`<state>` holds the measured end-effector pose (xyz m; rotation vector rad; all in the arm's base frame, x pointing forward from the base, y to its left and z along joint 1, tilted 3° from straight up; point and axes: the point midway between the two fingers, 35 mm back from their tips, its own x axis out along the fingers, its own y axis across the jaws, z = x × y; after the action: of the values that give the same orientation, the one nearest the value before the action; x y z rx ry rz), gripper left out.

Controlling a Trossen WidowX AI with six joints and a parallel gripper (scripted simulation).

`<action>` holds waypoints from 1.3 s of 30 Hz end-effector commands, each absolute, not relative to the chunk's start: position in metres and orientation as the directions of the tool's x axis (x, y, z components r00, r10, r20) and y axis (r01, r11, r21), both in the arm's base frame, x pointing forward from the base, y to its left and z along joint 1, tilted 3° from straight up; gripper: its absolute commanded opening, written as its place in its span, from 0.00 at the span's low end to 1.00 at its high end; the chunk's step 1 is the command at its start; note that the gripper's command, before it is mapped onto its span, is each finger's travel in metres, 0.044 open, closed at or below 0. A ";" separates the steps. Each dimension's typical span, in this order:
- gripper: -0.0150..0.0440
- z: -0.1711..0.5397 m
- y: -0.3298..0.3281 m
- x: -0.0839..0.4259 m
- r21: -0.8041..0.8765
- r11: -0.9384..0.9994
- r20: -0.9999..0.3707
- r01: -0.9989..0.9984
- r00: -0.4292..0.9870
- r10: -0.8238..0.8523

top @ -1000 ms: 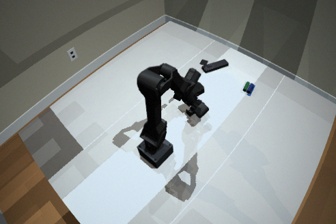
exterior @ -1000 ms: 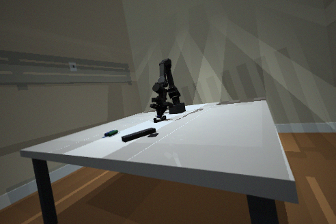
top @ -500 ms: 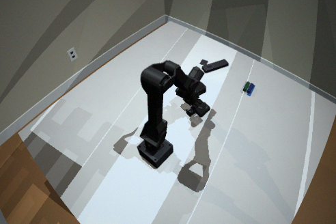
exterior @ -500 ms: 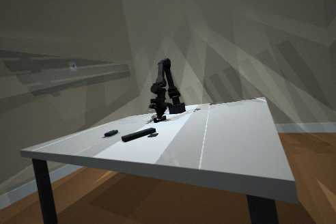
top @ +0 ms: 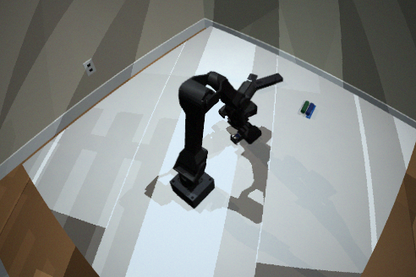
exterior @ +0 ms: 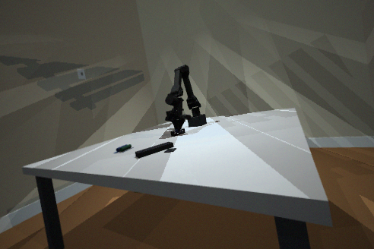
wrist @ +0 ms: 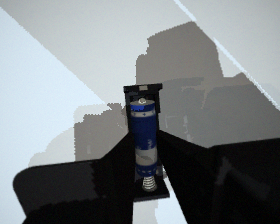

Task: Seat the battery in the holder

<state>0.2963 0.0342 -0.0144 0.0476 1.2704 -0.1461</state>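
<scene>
Gripping battery [wrist: 144, 135], claw [wrist: 145, 165] clamped mid-body, battery lying lengthwise in holder [wrist: 142, 91].
</scene>
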 end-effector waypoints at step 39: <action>0.36 -0.020 0.032 0.297 -0.048 0.989 -0.998 0.140 0.030 -0.053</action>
<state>0.3004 0.0322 -0.0166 0.0697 1.5010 -0.1522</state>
